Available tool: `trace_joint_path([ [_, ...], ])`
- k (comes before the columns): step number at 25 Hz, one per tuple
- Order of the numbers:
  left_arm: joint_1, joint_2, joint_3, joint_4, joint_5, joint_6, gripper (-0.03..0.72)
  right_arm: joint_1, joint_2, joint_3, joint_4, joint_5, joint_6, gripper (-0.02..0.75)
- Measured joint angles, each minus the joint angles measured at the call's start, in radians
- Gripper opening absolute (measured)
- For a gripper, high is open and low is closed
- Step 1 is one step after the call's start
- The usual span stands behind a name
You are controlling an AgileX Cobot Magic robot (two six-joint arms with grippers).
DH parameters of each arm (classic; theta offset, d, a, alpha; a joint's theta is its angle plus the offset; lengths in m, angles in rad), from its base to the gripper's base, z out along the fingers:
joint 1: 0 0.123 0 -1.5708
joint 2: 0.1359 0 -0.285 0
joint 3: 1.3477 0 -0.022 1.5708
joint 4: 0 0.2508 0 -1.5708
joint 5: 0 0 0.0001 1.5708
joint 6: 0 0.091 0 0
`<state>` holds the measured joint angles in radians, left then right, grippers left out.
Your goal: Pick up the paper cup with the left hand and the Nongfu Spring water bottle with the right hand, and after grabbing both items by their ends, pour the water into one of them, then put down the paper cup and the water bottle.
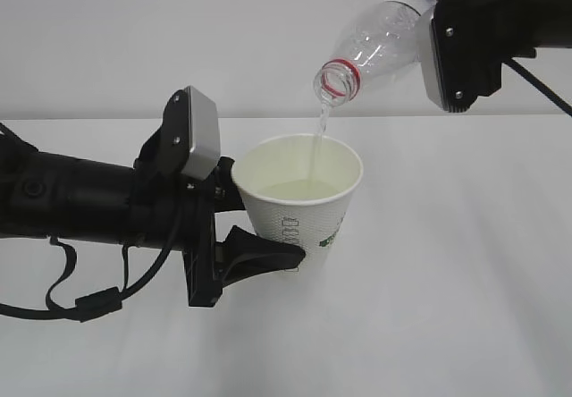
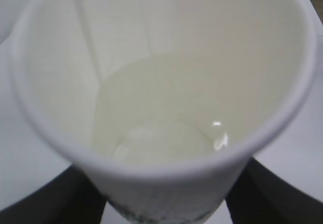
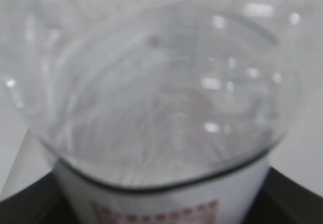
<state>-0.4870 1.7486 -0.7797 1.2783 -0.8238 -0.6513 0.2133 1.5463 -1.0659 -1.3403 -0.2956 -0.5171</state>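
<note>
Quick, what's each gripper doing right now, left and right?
Left gripper: closed on the paper cup, holding it upright.
Right gripper: closed on the water bottle, tilted neck-down over the cup.

one paper cup [image 1: 299, 209], one water bottle [image 1: 380, 44], two claws [image 1: 259, 227] [image 1: 429, 21]

Bright, even light; wrist pics blurry

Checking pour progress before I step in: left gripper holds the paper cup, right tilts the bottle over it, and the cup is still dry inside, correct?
Not dry. The left wrist view shows water pooled in the paper cup, and the exterior view shows a stream falling from the bottle. The rest holds: left gripper on the cup, right gripper tilting the bottle.
</note>
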Motion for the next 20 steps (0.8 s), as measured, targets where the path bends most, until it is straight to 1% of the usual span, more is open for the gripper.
trace_joint_path([
  [20,0.000,0.000,0.000,0.003,0.000,0.000,0.489,0.000,0.000,-0.002,0.001,0.000,-0.018,0.522],
])
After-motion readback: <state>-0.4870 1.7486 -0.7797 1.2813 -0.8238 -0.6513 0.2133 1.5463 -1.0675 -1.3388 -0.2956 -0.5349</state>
